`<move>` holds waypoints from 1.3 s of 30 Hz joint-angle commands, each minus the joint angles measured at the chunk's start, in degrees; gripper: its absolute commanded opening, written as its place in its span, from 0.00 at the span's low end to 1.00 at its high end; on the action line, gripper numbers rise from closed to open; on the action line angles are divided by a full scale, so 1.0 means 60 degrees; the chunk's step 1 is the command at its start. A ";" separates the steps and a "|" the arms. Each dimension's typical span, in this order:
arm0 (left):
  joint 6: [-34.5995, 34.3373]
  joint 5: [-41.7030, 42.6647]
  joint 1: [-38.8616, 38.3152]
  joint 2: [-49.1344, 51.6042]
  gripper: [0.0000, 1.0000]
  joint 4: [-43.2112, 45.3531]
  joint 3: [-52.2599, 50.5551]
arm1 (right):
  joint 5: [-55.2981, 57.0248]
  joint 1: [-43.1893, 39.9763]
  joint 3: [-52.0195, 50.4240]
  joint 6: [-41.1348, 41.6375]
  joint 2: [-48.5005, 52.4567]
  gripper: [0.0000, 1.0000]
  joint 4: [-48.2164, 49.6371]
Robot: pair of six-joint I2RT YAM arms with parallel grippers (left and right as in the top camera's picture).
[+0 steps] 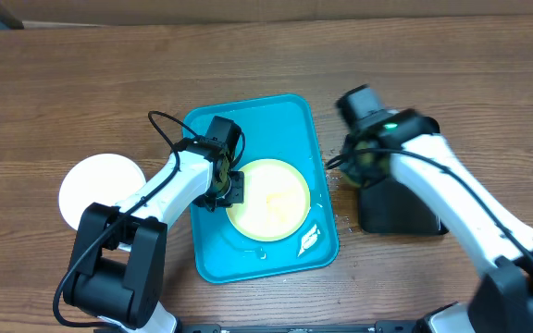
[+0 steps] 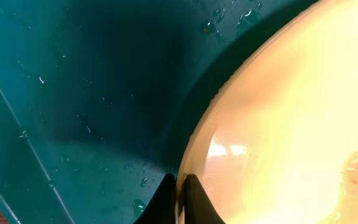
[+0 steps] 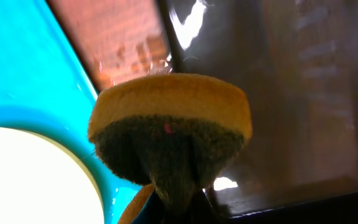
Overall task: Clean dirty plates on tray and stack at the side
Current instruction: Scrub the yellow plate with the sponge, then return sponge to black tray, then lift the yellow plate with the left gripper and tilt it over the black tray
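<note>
Overhead: round pale plate (image 1: 268, 199) on glossy turquoise tray (image 1: 248, 125) (rounded corners)

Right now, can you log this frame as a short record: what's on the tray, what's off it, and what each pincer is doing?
tray: turquoise tray, wet with droplets
on tray: one green-rimmed plate; a small white scrap, cannot tell what
off tray: white plate on the table, left of the tray
left pincer: shut on the green-rimmed plate's left rim
right pincer: shut on a yellow-and-green sponge, near the black tray
</note>
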 commanded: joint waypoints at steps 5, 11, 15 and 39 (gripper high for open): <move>0.0197 -0.0514 0.0069 0.0062 0.04 -0.0033 -0.0109 | -0.1679 -0.2255 -0.0142 -0.1996 -0.0943 0.08 -0.0342; 0.0430 0.0266 0.0069 0.0058 0.04 0.0124 0.0069 | -0.1661 -0.2983 -0.1956 -0.2007 -0.0714 0.11 0.0969; 0.0448 0.0466 0.0069 0.0058 0.04 0.0106 0.0244 | -0.1672 -0.3038 -0.3268 -0.1923 -0.0656 0.14 0.2350; 0.0994 0.0914 -0.1494 0.0055 0.04 -0.1617 0.5697 | -0.4022 -0.6841 -0.0339 -0.2976 -0.3089 0.84 -0.0648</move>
